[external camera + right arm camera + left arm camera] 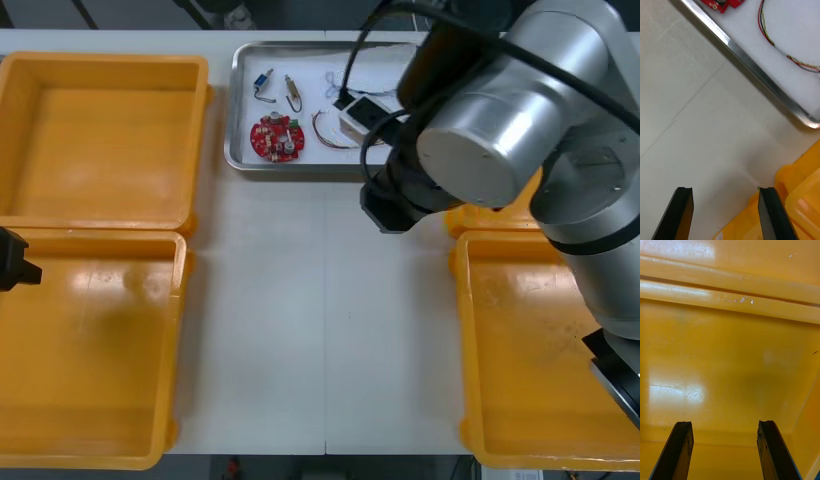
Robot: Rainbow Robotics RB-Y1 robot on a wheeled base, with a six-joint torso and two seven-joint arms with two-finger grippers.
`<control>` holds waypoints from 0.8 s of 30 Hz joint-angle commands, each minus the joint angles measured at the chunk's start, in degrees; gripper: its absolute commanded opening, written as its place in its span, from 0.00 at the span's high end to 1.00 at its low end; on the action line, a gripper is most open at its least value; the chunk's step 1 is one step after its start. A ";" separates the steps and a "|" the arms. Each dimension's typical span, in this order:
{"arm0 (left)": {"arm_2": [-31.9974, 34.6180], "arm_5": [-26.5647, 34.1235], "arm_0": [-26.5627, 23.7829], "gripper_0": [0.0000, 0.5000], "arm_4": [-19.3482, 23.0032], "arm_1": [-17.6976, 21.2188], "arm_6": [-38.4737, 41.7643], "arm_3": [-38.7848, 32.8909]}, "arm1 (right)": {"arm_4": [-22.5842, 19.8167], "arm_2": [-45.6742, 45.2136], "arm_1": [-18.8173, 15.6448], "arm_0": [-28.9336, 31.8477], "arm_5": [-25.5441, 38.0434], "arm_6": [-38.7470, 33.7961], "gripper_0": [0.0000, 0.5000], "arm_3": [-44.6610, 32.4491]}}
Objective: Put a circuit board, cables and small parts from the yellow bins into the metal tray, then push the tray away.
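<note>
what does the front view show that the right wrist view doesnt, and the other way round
Front view adds: the two left yellow bins, the left gripper over the nearer one, two small metal parts in the metal tray, and the right arm reaching toward the tray.
Right wrist view adds: that the right gripper is open, over bare table just short of the tray's near rim.
Both share: the tray, the red circuit board, the red and yellow cable and the right yellow bins.
</note>
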 commanded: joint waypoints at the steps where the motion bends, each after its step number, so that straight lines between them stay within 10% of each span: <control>1: 1.46 0.37 0.97 0.00 0.41 2.10 -6.10 -1.64 | -4.95 -10.75 -3.75 5.78 0.22 -3.06 0.00 -4.04; 24: 1.46 0.37 0.97 0.00 0.41 2.10 -6.10 -1.64 | -18.22 -41.69 -17.03 31.18 0.22 -4.11 0.00 -14.50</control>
